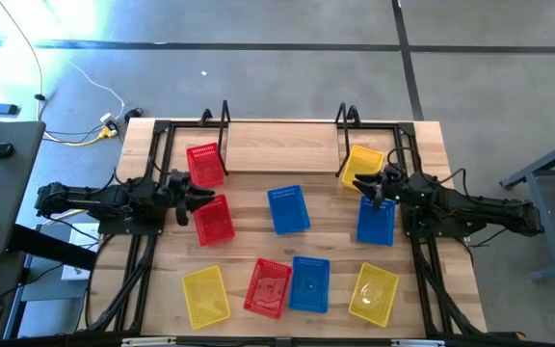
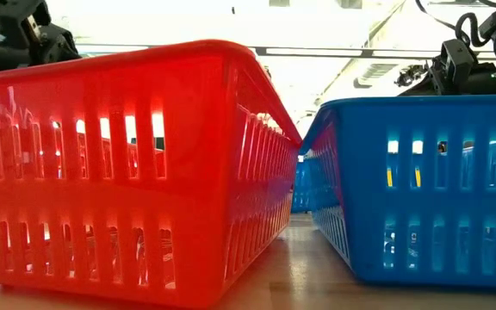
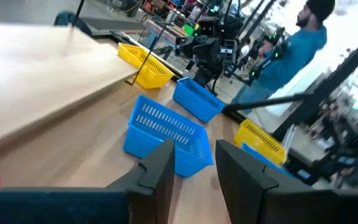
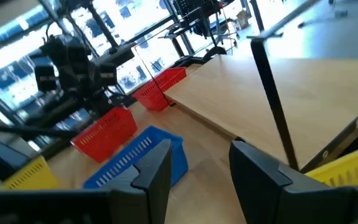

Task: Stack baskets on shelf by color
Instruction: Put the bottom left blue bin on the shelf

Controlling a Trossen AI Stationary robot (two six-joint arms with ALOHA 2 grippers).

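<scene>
Nine mesh baskets show in the high view. A red basket and a yellow basket sit beside the shelf, one at each end. Also on the table lie a red basket, two blue baskets, and a near row of yellow, red, blue and yellow. My left gripper hovers open between the two left red baskets. My right gripper is open between the yellow basket beside the shelf and the blue one, holding nothing.
Black rod loops stand upright at the shelf's far side. In the low view a red basket and a blue basket fill the foreground. A person in a blue top stands beyond the table.
</scene>
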